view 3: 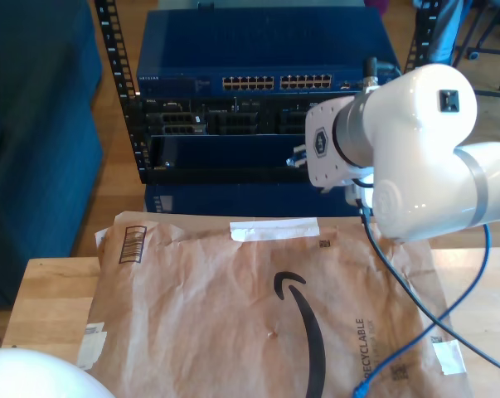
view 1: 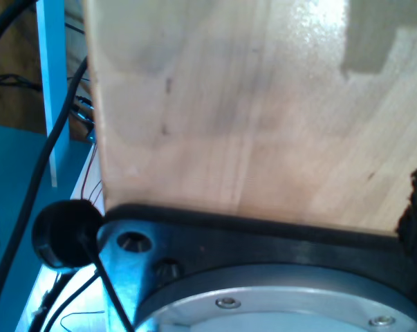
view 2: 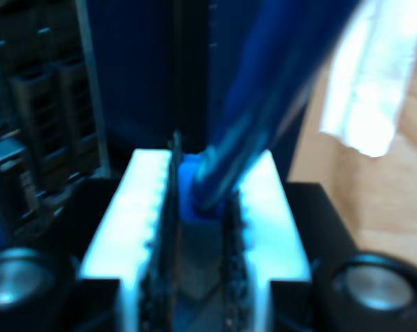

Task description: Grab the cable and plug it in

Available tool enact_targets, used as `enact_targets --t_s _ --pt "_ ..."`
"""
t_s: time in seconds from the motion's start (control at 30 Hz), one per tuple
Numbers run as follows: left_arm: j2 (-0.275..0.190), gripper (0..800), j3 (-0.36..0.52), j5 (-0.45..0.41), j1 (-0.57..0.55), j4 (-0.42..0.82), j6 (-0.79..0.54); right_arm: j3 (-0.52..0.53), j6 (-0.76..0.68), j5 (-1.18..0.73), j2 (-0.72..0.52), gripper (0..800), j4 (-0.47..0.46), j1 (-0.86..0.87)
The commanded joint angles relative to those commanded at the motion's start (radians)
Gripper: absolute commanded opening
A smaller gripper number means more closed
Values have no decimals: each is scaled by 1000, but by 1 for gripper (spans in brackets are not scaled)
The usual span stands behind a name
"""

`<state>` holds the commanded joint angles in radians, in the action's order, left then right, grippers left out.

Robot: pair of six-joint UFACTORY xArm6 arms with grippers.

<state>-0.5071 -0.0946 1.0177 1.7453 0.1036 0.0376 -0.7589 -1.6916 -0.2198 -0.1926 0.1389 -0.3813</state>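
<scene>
Brown packing paper (view 3: 233,307) is covering the wooden table (view 3: 50,298) at the near side, and beyond its far edge a rack (view 3: 258,124) is standing with a row of ports (view 3: 274,82) across its upper unit. Toward the exterior view's right, a white arm is reaching at the rack. My second gripper (view 2: 198,228) is clamping its fingers (view 2: 270,214) on the plug end of the cable (view 2: 263,90), the plug pointing ahead toward the dark rack face. From there the cable (view 3: 415,290) is trailing back over the paper to the near right, its free plug lying on the paper near the edge. My first gripper is looking along bare wood (view 1: 249,104); its fingers are open. I judge the second arm is nearer the ports.
</scene>
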Motion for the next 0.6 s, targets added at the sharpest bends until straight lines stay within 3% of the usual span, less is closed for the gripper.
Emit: enact_targets --t_s 0.2,0.33,0.6 --pt "0 800 0 0 0 0 0 41 5 46 -6 0 -29 -43" --pt "0 800 0 -2 0 0 0 51 0 89 -12 1 -138 -64" --pt "0 800 0 -2 0 0 0 58 -5 95 -21 1 -141 -64"
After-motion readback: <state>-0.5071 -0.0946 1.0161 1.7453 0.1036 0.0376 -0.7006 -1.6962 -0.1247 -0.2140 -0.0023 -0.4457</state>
